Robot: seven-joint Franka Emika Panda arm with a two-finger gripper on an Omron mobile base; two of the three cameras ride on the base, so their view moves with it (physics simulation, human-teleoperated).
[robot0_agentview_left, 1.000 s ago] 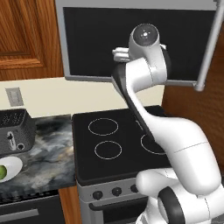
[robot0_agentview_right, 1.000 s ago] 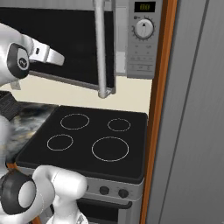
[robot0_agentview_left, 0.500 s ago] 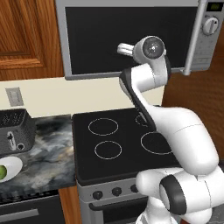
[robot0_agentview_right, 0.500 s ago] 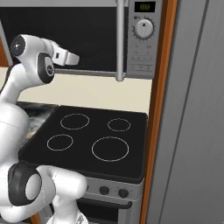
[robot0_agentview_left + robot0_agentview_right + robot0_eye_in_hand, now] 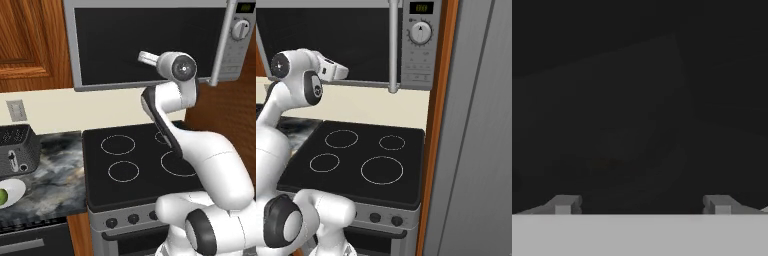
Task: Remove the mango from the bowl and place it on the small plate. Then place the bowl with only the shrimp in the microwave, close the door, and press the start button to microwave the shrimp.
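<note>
The microwave (image 5: 150, 45) hangs over the stove, and its dark glass door (image 5: 356, 40) stands shut or almost shut. Its long grey handle (image 5: 393, 45) runs beside the control panel (image 5: 421, 40). My gripper (image 5: 641, 206) is open, its tips wide apart and nothing between them. It sits right against the door glass (image 5: 637, 110). The hand (image 5: 147, 57) points at the middle of the door. At the far left, the mango (image 5: 2, 196) lies on the small plate (image 5: 15, 189) on the counter. The bowl and the shrimp are hidden.
A black toaster (image 5: 17, 150) stands on the marble counter (image 5: 60, 175) left of the black stovetop (image 5: 135, 160). A wooden cabinet (image 5: 30, 45) hangs at upper left. A tall grey panel with a wooden edge (image 5: 476, 125) bounds the right side.
The door has swung from partly open to shut or nearly shut. My hand has followed it in toward the microwave.
</note>
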